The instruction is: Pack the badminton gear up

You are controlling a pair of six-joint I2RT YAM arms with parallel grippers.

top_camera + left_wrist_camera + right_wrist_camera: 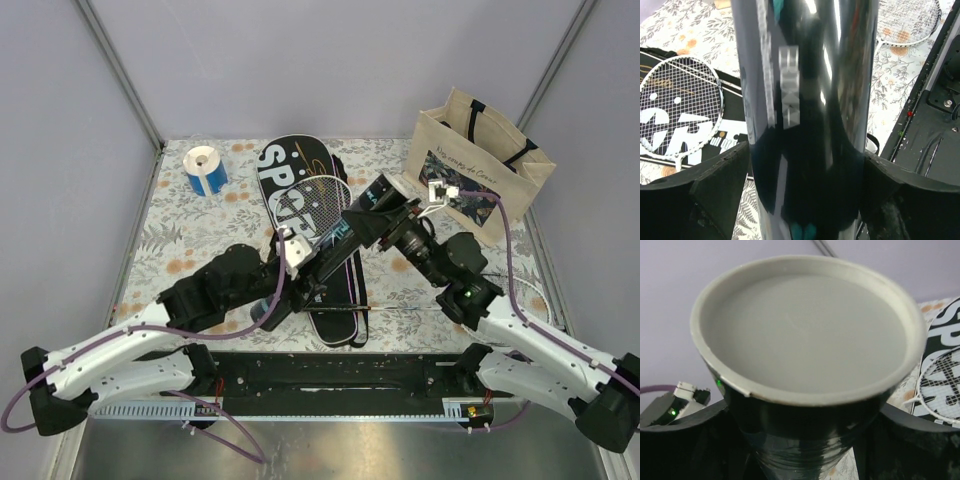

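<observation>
Floral table (180, 240) | arms converge | left end effector (805, 160) and right end effector (802, 425) straddle tube (335, 245), grip unclear

The tube (805, 125) is glossy black, mirror-smooth and full of reflections; its end cap (805, 335) is matt grey plastic. The case (290, 185) looks like dull black cloth with printed white letters. The racket (680, 110) has a smooth white frame and fine strings. The tote bag (480, 160) is coarse beige weave; the table (190, 230) wears a matt flowered cover
</observation>
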